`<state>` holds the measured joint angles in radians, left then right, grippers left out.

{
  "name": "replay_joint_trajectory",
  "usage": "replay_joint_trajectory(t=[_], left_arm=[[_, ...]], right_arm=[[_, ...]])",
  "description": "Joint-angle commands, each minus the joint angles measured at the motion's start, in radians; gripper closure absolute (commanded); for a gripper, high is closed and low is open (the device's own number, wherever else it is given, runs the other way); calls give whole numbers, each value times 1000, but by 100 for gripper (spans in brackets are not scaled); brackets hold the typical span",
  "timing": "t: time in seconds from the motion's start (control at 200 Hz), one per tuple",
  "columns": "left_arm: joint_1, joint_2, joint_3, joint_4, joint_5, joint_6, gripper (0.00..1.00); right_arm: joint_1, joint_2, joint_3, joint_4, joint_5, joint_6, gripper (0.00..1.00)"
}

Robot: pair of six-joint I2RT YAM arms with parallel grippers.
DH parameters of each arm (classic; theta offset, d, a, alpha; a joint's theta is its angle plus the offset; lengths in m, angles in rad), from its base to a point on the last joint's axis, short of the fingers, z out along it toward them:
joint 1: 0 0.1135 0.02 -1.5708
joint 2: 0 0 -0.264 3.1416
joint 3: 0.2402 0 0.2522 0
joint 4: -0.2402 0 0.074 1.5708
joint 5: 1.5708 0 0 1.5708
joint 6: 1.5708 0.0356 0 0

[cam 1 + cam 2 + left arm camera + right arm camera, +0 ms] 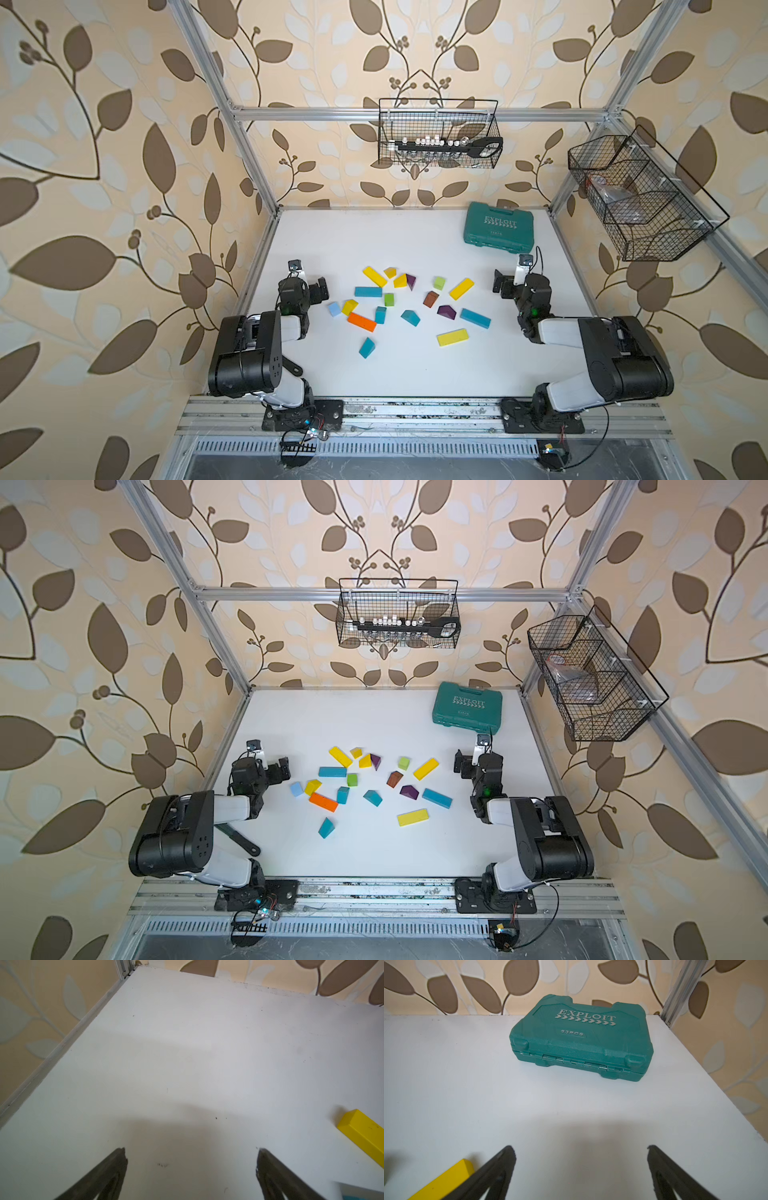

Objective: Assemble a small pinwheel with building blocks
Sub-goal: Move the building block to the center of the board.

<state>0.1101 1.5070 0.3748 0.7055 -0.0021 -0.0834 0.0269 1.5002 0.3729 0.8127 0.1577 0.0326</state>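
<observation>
flanking scattered building blocks [389,299] at nine and three o'clock, left gripper [191,1153] and right gripper [581,1151] gape empty; best pinch the six o'clock yellow bar [452,337] across its width.

Blocks [389,299] are yellow, teal, orange, green, purple, brown, pale blue. White table [374,237], teal case [498,227], beige walls [137,316] with brown leaves.

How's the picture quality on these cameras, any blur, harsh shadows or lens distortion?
Both top views: wide-angle lens splays the frame posts outward; even light, building blocks cast faint shadows. Left wrist view: left gripper slightly soft up close, broad dim shadow on the table. Right wrist view: teal case lettering reads sharply; right gripper soft too.
</observation>
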Motion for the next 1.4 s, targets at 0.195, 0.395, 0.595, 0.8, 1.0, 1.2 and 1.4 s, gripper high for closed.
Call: replay_joint_trajectory(t=[0.195, 0.395, 0.595, 0.8, 1.0, 1.2, 1.4], left_arm=[[-7, -14, 13, 25, -20, -3, 1], [-7, -16, 13, 25, -19, -3, 1], [-7, -14, 13, 25, -20, -3, 1], [-8, -16, 14, 25, -21, -3, 1], [-92, -228, 314, -667, -530, -289, 1], [-90, -209, 708, -1357, -364, -589, 1], [-90, -315, 587, -1417, -156, -628, 1]], right_arm=[[4, 4, -8, 18, 13, -3, 0], [4, 4, -9, 18, 13, -3, 0], [4, 5, -6, 16, 13, -3, 0], [4, 5, -7, 16, 13, -3, 0], [91, -103, 98, -219, 272, -6, 0], [112, -249, 309, -758, 438, 548, 0], [-6, -180, 426, -914, -147, 482, 0]])
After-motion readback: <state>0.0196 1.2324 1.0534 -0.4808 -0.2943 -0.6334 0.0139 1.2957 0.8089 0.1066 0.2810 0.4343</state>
